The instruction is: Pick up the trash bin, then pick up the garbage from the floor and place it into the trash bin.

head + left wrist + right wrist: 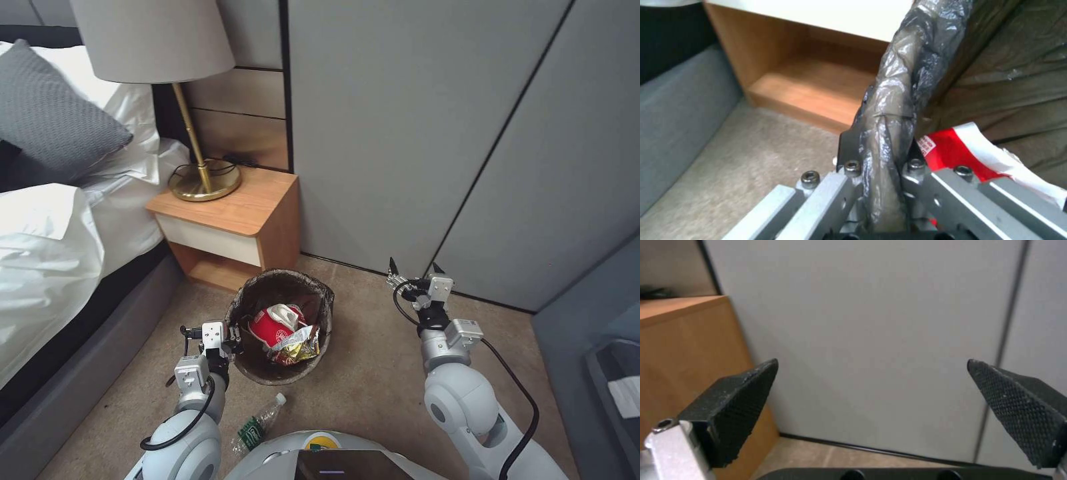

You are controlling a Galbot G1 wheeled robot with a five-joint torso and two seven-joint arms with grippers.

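The trash bin is a round bucket with a dark bag liner over its rim, on the carpet in front of the nightstand. Inside it lie a red-and-white paper cup and a shiny snack wrapper. My left gripper is shut on the bin's near-left rim; the left wrist view shows the liner-covered rim pinched between my left gripper, with the red cup just beyond. A small plastic bottle lies on the floor near my base. My right gripper hovers open and empty to the right of the bin.
A wooden nightstand with a brass lamp stands behind the bin, and the bed runs along the left. Grey wall panels close off the back and right. A dark cabinet sits at the far right. Open carpet lies right of the bin.
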